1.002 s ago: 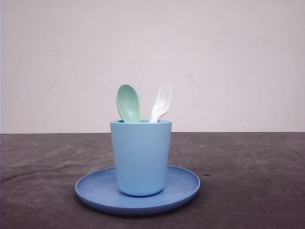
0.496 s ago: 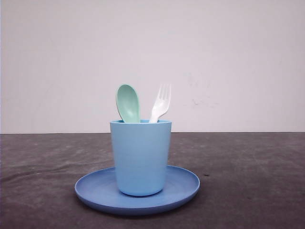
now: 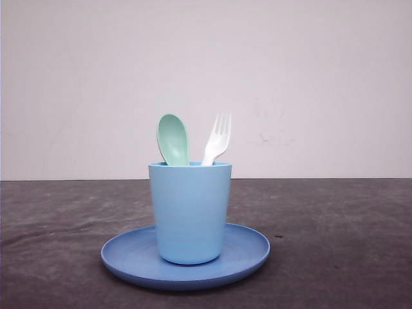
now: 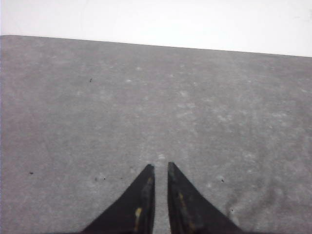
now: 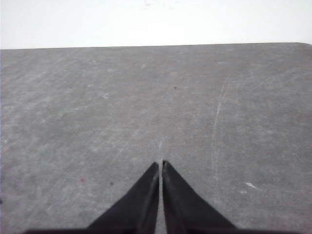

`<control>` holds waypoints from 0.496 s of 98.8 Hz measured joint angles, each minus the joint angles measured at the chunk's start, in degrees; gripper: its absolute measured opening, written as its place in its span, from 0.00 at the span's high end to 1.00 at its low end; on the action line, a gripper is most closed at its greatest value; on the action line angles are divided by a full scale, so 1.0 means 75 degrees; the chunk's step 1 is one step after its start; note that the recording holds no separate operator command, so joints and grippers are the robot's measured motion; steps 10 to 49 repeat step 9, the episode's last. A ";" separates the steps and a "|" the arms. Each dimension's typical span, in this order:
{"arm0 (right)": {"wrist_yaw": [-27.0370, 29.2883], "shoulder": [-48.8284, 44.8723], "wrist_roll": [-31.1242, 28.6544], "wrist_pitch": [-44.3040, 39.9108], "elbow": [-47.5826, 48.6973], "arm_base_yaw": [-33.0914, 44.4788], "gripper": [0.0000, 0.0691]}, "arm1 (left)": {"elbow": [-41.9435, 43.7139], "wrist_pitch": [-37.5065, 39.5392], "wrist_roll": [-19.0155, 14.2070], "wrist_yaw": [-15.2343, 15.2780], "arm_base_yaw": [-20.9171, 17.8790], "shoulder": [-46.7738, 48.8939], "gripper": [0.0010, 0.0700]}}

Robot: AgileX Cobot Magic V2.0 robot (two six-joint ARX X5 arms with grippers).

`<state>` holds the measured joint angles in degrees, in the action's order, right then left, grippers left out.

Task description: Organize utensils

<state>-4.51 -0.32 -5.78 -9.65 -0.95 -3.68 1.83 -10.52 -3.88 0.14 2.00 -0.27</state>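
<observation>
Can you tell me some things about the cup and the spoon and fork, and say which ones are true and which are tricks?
1. The spoon and fork stand in the cup. True.
2. The cup sits on the bare table. False: it stands on the blue plate.
3. The spoon is left of the fork in the front view. True.
4. The left end effector holds the fork. False: it is shut on nothing, over the table.
5. The right end effector is shut. True.
</observation>
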 joint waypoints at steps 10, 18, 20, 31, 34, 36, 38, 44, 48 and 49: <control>0.0000 0.0000 0.0000 0.0000 0.0000 0.0000 0.98 | 0.0000 0.0000 0.0000 0.0000 0.0000 0.0000 0.98; 0.0000 0.0000 0.0000 0.0000 0.0000 0.0000 0.98 | 0.0000 0.0000 0.0000 0.0000 0.0000 0.0000 0.98; 0.0000 0.0000 0.0000 0.0000 0.0000 0.0000 0.98 | 0.0000 0.0000 0.0000 0.0000 0.0000 0.0000 0.98; 0.0000 0.0000 0.0000 0.0000 0.0000 0.0000 0.98 | 0.0000 0.0000 0.0000 0.0000 0.0000 0.0000 0.98; 0.0000 0.0000 0.0000 0.0000 0.0000 0.0000 0.98 | 0.0000 0.0000 0.0000 0.0000 0.0000 0.0000 0.98; 0.0000 0.0000 0.0000 0.0000 0.0000 0.0000 0.98 | 0.0000 0.0000 0.0000 0.0000 0.0000 0.0000 0.98; 0.0000 0.0000 0.0000 0.0000 0.0000 0.0000 0.98 | 0.0000 0.0000 0.0000 0.0000 0.0000 0.0000 0.98; 0.0000 0.0000 0.0000 0.0000 0.0000 0.0000 0.98 | 0.0000 0.0000 0.0000 0.0000 0.0000 0.0000 0.98; 0.0000 0.0000 0.0000 0.0000 0.0000 0.0000 0.98 | 0.0000 0.0000 0.0000 0.0000 0.0000 0.0000 0.98; 0.0000 0.0000 0.0000 0.0000 0.0000 0.0000 0.98 | 0.0000 0.0000 0.0000 0.0000 0.0000 0.0000 0.98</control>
